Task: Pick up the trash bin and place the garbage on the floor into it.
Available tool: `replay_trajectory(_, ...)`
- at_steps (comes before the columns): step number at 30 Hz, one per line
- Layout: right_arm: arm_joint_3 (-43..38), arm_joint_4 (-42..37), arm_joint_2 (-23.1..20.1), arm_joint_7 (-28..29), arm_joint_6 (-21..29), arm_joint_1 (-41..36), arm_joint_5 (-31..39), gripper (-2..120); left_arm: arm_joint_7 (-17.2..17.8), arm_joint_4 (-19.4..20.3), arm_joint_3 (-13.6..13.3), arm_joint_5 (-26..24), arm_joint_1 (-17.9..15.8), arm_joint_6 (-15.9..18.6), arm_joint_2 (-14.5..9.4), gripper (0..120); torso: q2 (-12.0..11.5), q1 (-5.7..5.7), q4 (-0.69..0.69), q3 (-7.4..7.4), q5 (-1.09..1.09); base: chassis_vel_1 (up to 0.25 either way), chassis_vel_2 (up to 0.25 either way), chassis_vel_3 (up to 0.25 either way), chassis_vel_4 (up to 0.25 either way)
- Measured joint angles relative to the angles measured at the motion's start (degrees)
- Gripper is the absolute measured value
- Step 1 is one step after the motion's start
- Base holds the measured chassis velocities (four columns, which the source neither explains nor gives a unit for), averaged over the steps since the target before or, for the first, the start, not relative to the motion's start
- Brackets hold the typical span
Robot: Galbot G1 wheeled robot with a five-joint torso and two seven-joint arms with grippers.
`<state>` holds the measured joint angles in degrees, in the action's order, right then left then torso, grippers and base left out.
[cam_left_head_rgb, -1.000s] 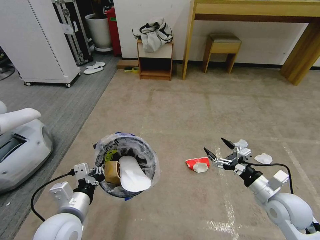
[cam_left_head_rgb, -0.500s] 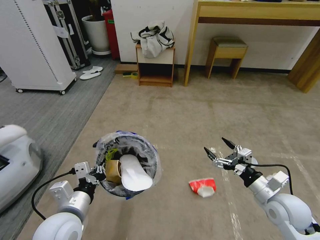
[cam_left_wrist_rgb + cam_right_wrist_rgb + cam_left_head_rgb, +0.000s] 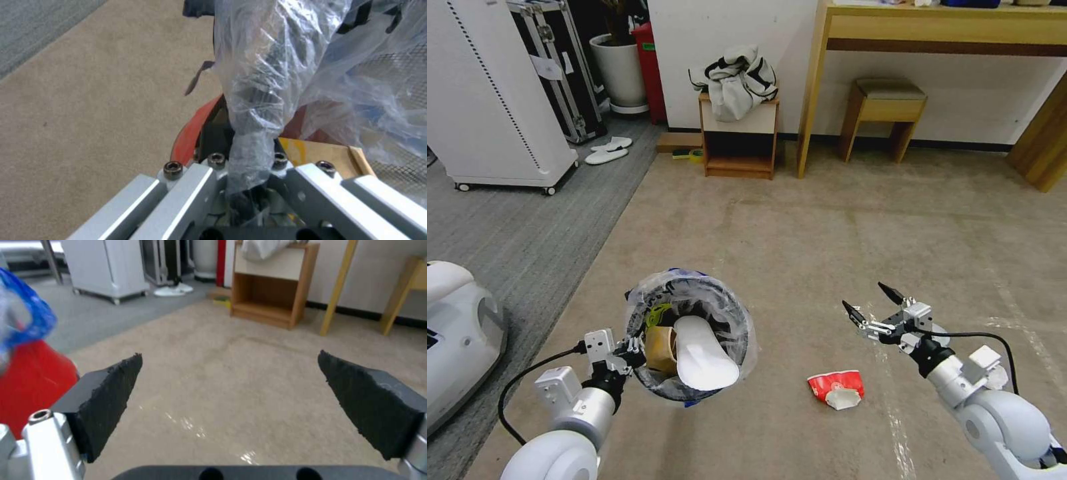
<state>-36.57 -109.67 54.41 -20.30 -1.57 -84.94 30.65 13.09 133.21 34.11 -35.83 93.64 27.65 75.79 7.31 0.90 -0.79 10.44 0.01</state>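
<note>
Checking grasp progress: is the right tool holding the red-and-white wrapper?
No, the open right tool hangs empty above the carpet, apart from the wrapper.

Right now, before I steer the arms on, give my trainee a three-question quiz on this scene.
1. True or false: the right gripper holds the crushed red-and-white wrapper.
2. What grips the rim of the small round red trash bin lined with crinkled clear plastic? A) left gripper B) right gripper C) nothing
3. Name the flat white piece lying in the bin.

Key: 1. False; it is open above the beige carpet floor, and the wrapper lies on the floor. 2. A. 3. The oval insole-like piece.
</note>
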Motion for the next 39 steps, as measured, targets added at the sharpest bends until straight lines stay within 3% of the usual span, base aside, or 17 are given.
replay_trajectory(13,2.4,5.9,-6.3,0.3,5.6,3.5,-2.3,100,-0.4,-0.7,0.1,0.3,-0.7,0.0,-1.1,2,0.0,0.01,0.01,0.01,0.0,0.0,0.0,0.0,0.0)
replay_trajectory(20,7.7,9.1,-11.0,1.4,7.2,8.0,-1.1,100,-0.2,-1.7,0.2,-0.9,-2.0,0.3,-2.0,2,0.0,0.01,0.01,0.01,-0.01,0.0,0.0,0.0,0.0)
replay_trajectory(25,15.8,14.2,-14.4,2.0,9.3,16.3,1.5,100,0.1,-2.6,0.8,-2.8,-3.5,0.7,-3.8,2,0.0,0.02,0.0,0.01,-0.02,0.0,0.0,0.0,0.0)
replay_trajectory(29,19.4,16.8,-14.7,2.0,9.6,19.9,1.9,100,0.3,-3.0,0.9,-3.4,-4.0,0.8,-4.4,2,0.0,0.02,0.01,0.01,-0.02,0.0,0.0,0.0,0.0)
replay_trajectory(31,28.5,22.6,-13.2,2.2,12.6,28.2,3.9,100,0.4,-3.9,1.2,-3.9,-5.2,1.0,-4.9,2,0.0,0.02,0.02,0.02,-0.01,0.0,0.0,0.0,0.0)
replay_trajectory(34,34.5,24.7,-12.9,3.4,15.1,32.8,7.5,100,0.5,-4.6,1.2,-4.0,-6.1,1.0,-5.0,2,0.0,0.02,0.01,0.02,-0.02,0.0,0.0,0.0,0.0)
replay_trajectory(39,39.2,26.0,-13.6,3.6,17.4,36.4,9.8,100,0.5,-5.2,1.3,-4.3,-6.7,1.0,-4.9,2,0.0,0.02,0.01,0.02,-0.02,0.0,0.0,0.0,0.0)
